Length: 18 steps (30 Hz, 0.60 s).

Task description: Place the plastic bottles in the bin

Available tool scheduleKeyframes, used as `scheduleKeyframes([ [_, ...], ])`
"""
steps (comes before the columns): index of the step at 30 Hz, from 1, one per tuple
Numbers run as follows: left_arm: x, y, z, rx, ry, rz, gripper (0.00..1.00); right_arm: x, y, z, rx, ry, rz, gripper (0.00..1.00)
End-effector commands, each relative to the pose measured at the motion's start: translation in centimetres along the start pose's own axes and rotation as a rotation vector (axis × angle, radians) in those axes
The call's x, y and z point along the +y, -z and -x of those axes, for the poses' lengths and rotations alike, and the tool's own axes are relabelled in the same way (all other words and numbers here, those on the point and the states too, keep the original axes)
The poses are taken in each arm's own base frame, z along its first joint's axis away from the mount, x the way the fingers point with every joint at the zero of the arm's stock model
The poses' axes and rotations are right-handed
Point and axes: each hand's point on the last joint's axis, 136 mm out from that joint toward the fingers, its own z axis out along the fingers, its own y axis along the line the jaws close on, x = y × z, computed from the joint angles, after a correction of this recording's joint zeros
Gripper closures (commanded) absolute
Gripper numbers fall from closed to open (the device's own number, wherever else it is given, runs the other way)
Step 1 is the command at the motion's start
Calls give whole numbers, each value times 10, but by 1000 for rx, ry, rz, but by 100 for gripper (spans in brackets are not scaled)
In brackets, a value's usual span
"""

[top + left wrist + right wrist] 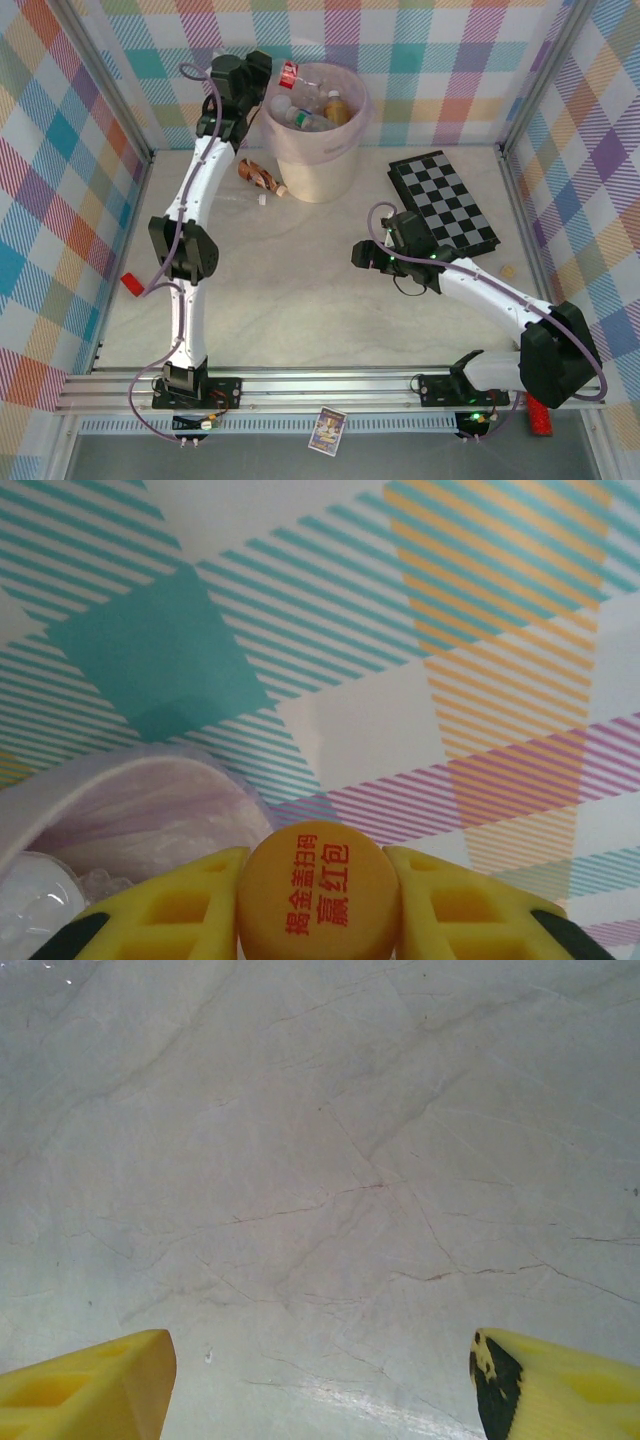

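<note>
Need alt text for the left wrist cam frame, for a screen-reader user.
The left gripper has its yellow fingers clamped on a round orange bottle cap printed with red Chinese characters, at bottom centre. At lower left curves the rim of the pale round bin with its translucent pink liner. Behind is a wall of teal, orange and purple plaid.

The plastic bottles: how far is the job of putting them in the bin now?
Done: several bottles lie inside the bin. In hand: the left tool is shut on an orange-capped bottle, held by the bin's rim, not yet dropped. Left: a brown bottle lies on the table beside the bin, and the right tool hangs open over bare table.
</note>
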Motion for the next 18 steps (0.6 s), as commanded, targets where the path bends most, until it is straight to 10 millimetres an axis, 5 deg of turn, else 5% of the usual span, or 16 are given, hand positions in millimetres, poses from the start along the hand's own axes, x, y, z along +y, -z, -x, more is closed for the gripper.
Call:
scheduleKeyframes([
  [1,6,-11,-16,46,-15,-5,89,-7,0,-3,6,11,-23,22],
  [5,18,-20,-32,71,-16,4,82,-8,-1,-4,12,10,-26,22],
  [12,21,-27,-55,110,-53,-8,41,-11,-2,-6,17,11,-34,22],
  [18,17,-26,-54,112,-60,-16,21,-8,-5,-6,20,12,-24,22],
])
